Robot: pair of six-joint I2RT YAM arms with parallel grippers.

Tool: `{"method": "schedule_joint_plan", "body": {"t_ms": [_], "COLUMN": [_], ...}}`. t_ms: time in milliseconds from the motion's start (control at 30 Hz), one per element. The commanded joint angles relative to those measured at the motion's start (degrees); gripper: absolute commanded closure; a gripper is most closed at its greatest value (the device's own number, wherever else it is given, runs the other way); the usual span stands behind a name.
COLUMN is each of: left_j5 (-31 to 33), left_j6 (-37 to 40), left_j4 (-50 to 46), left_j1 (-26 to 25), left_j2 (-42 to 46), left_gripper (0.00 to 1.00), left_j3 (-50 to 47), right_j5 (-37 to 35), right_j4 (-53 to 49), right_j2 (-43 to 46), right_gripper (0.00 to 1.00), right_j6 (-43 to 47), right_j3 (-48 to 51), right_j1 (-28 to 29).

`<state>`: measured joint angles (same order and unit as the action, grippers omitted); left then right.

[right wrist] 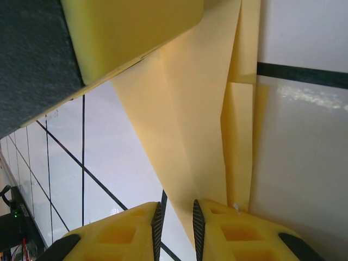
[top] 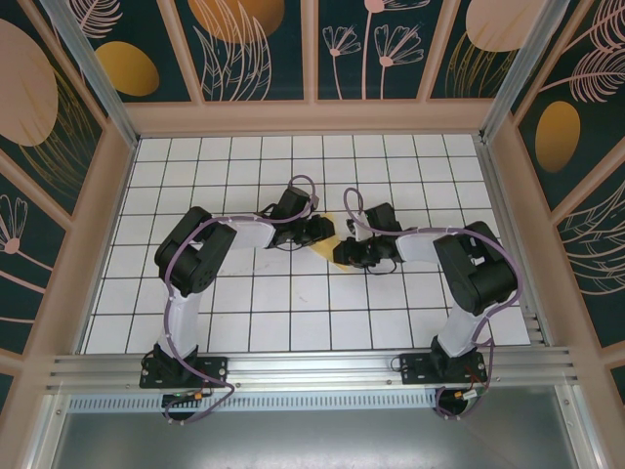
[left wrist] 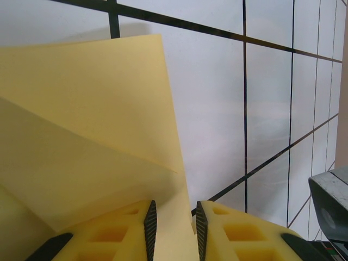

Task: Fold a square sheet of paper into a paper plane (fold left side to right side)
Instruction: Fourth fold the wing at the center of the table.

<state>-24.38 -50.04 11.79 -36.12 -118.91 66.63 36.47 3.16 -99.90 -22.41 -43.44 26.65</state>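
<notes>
**Paper plane (top: pixel 328 233) part-folded, under both grippers**

The white grid table (top: pixel 293 322) carries it at centre, between the two arms. The yellow paper plane shows overlapping layers and diagonal creases. The left gripper (left wrist: pixel 173 220) stands over its edge, open by a narrow gap. The right gripper (right wrist: pixel 176 217) likewise stands part open over its pointed corner.
</notes>
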Motion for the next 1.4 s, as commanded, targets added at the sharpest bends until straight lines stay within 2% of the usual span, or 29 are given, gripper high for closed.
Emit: {"method": "schedule_joint_plan", "body": {"t_ms": [0, 200, 333, 500, 633, 700, 933, 1100, 1367], "left_j5": [3.89, 4.17, 4.01, 3.74, 3.77, 3.69, 3.55, 3.60, 4.69], "left_j6": [-0.06, 0.21, 0.22, 0.27, 0.08, 0.01, 0.03, 0.04, 1.99], "left_j4": [-4.67, -4.93, -4.94, -4.87, -4.60, -4.51, -4.56, -4.58, -6.23], "left_j1": [0.08, 0.17, 0.08, 0.08, 0.02, 0.03, 0.08, 0.16, 2.61], "left_j2": [-2.55, -2.46, -2.55, -2.37, -2.09, -2.11, -2.16, -1.94, -1.41], "left_gripper": [0.71, 0.70, 0.70, 0.71, 0.71, 0.70, 0.70, 0.70, 0.67], "left_j3": [-2.29, -2.12, -2.04, -1.89, -2.11, -2.03, -1.86, -1.77, -1.07], "right_j5": [-2.58, -1.32, -3.16, -3.08, -0.01, 1.12, -2.42, -6.06, -9.69], "right_j4": [-7.73, -10.37, -13.54, -15.89, -12.34, -8.40, -2.86, -4.88, -9.08], "right_j2": [0.25, 4.71, 8.01, 15.87, 18.85, 17.14, 4.68, -0.57, -1.89], "right_gripper": [0.74, 0.81, 0.81, 0.80, 0.78, 0.78, 0.81, 0.83, 0.87], "right_j6": [0.88, 0.35, 0.16, 0.44, -1.26, -3.28, -5.45, -5.31, -5.58], "right_j3": [3.14, 9.49, 11.00, 6.60, 3.55, 3.14, -1.95, -2.83, 1.08], "right_j1": [0.33, 0.33, -0.69, -1.25, -1.25, -0.88, 1.39, 1.13, 0.68]}}
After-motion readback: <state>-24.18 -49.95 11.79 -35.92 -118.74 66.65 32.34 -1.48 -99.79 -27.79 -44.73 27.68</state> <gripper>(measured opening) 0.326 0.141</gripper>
